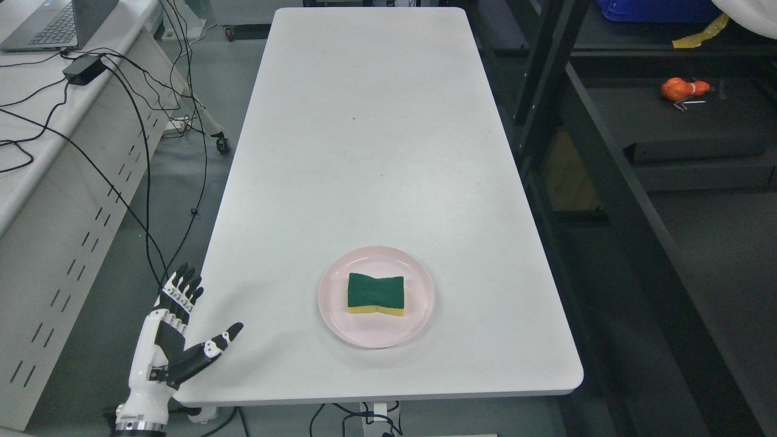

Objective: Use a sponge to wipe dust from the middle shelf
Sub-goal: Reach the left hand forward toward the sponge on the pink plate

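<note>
Left hand (pixel 170 340) fingers (pixel 185 285) spread, well left of sponge (pixel 376 294) on plate (pixel 340 318).

A pink plate (pixel 340 315) sits near the white table's (pixel 364 152) front edge. Left, a laptop (pixel 48 24) and black adapter (pixel 84 68) (cables trailing) lie on a desk (pixel 36 182). An orange object (pixel 683 88) lies far right.

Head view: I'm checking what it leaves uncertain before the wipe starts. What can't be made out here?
- Right hand: not in the head view at all; only the left hand shows, fingers spread.
- Sponge underside: hidden against the pink plate.
- Shelf rack: cut off by the right edge; too dark to see dust.
- Orange object on a shelf: too small to identify.
</note>
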Robot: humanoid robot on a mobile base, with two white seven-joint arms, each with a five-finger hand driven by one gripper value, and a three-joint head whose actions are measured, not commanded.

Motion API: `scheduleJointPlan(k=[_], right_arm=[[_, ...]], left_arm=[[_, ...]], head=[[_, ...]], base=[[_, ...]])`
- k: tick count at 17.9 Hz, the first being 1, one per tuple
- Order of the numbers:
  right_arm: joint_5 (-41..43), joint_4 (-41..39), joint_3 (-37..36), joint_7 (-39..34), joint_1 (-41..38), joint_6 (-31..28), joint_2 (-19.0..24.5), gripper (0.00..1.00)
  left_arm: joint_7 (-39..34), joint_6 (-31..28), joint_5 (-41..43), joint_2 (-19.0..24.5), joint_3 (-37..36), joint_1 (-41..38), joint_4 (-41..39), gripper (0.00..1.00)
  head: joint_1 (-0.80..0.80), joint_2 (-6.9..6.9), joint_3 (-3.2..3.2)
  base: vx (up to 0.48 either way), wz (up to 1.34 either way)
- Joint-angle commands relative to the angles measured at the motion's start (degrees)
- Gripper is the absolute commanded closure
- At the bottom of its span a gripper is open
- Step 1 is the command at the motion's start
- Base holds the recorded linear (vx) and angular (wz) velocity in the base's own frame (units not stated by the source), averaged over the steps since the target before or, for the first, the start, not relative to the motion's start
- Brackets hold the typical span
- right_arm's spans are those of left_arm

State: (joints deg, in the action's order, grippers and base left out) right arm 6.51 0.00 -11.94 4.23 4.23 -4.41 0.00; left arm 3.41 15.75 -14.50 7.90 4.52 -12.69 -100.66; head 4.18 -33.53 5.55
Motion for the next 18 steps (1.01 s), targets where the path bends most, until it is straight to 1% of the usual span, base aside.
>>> scheduleJointPlan(k=[1,4,6,8,10,11,13,14,15,16,17,18], right_arm=[[0.00,-1.00,-0.01,-0.02,-0.01,0.02,-1.00,0.00],[0.00,-1.00,-0.01,-0.02,-0.01,0.02,-1.00,0.00],[0.00,-1.00,-0.01,-0.02,-0.01,0.02,-1.00,0.00],[0.00,-1.00,-0.01,-0.02,-0.01,0.02,-1.00,0.00],[0.00,-1.00,-0.01,-0.02,-0.01,0.02,-1.00,0.00],[0.00,-1.00,0.07,-0.02,-0.01,0.02,-1.00,0.00],[0.00,-1.00,-0.01,-0.02,-0.01,0.02,-1.00,0.00],[0.00,-1.00,0.07,-0.02,-0.01,0.02,-1.00,0.00],[0.00,-1.00,-0.01,-0.02,-0.01,0.02,-1.00,0.00],[0.00,-1.00,-0.01,-0.02,-0.01,0.02,-1.00,0.00],[0.00,-1.00,-0.01,-0.02,-0.01,0.02,-1.00,0.00],[0.00,-1.00,0.07,-0.02,-0.01,0.02,-1.00,0.00]], left_arm=[[0.02,-0.11,0.09,1.32,2.42,-0.06,0.37,0.01],[1.06,1.29,0.09,1.59,3.39,0.12,0.38,0.02],[6.84,4.01,0.09,4.04,3.83,2.21,0.46,0.02],[8.80,4.29,1.92,4.58,3.31,6.33,0.72,0.02],[9.16,4.72,11.11,4.58,2.78,11.69,2.13,0.02],[9.51,4.73,17.51,4.67,2.69,14.50,2.83,0.03],[12.57,5.86,28.77,5.98,1.38,18.73,4.41,0.02],[14.15,9.96,36.31,7.55,-0.89,21.27,5.81,0.03],[14.34,14.26,41.78,8.35,-3.44,23.39,6.78,0.03],[14.52,18.40,47.23,8.27,-6.51,25.58,7.49,0.04],[14.52,20.61,51.98,7.75,-9.67,27.35,7.58,0.05],[14.52,21.59,57.08,7.48,-13.79,29.02,7.49,0.05]], head=[[0.00,0.00,0.00],[0.00,0.00,0.00],[0.00,0.00,0.00],[0.00,0.00,0.00],[0.00,0.00,0.00],[0.00,0.00,0.00],[0.00,0.00,0.00],[0.00,0.00,0.00],[0.00,0.00,0.00],[0.00,0.00,0.00],[0.00,0.00,0.00],[0.00,0.00,0.00]], base=[[0.078,0.12],[0.070,0.12],[0.057,0.05],[0.016,0.00],[0.000,0.01],[0.000,0.00],[-0.002,-0.01],[-0.005,-0.02],[0.000,0.00],[0.000,0.00],[0.000,0.00],[0.000,0.00]])
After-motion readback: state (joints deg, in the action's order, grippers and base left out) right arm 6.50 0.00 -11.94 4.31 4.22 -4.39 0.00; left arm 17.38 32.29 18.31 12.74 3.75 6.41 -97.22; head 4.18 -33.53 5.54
